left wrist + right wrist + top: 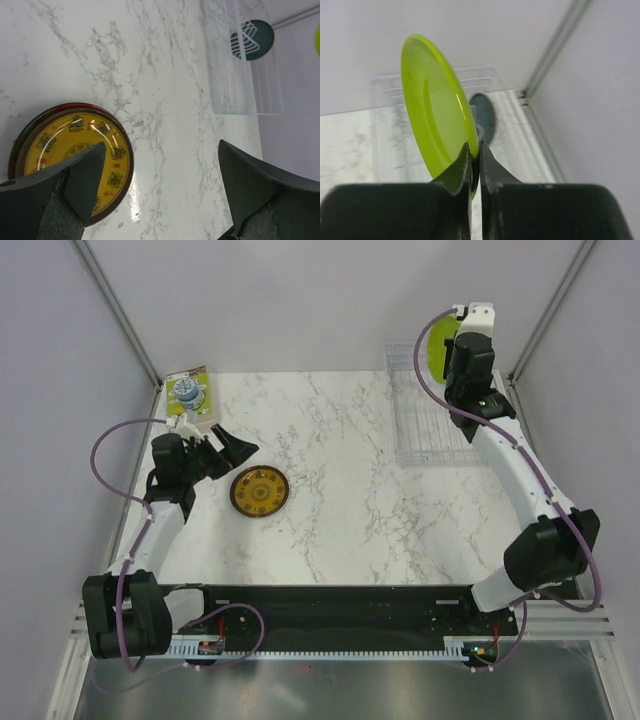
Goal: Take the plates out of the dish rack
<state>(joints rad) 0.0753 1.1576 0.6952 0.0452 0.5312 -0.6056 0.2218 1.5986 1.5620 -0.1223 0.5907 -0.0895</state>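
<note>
Right wrist view: you're pinching the lime green plate [435, 105] by its lower rim, with the right claw [474, 150] closed down to a sliver on that edge. The plate is riding upright and edge-on to the claw. That is the pose it takes standing between slats, so a rim grip is making sense for drawing it straight up. Top view is showing it held over the far end of the dish rack [430, 425], and it is looking clear of the slats. The teal plate [485, 117] is standing behind it at the rack's far end. By my read it's the only one left inside.

The left claw [161, 147] is hanging wide open with nothing in it, well above the bench [340, 520] and just beside the yellow-gold plate [75, 145]. That plate is lying flat on the left half, well apart from the rack. A red edge is peeking out under it, so I'm guessing the red plate is stacked beneath, but I can't confirm that.

My read: you're building one pile on the left, so the green one is needing a trip across and a turn from upright to flat before release.

- **Grip:** the rim pinch is giving thin contact on a glossy surface, so it's risking a pivot or slip when you tilt.
- **Clearance:** the left claw is sitting close to the pile, so you're needing room there on approach.
</note>
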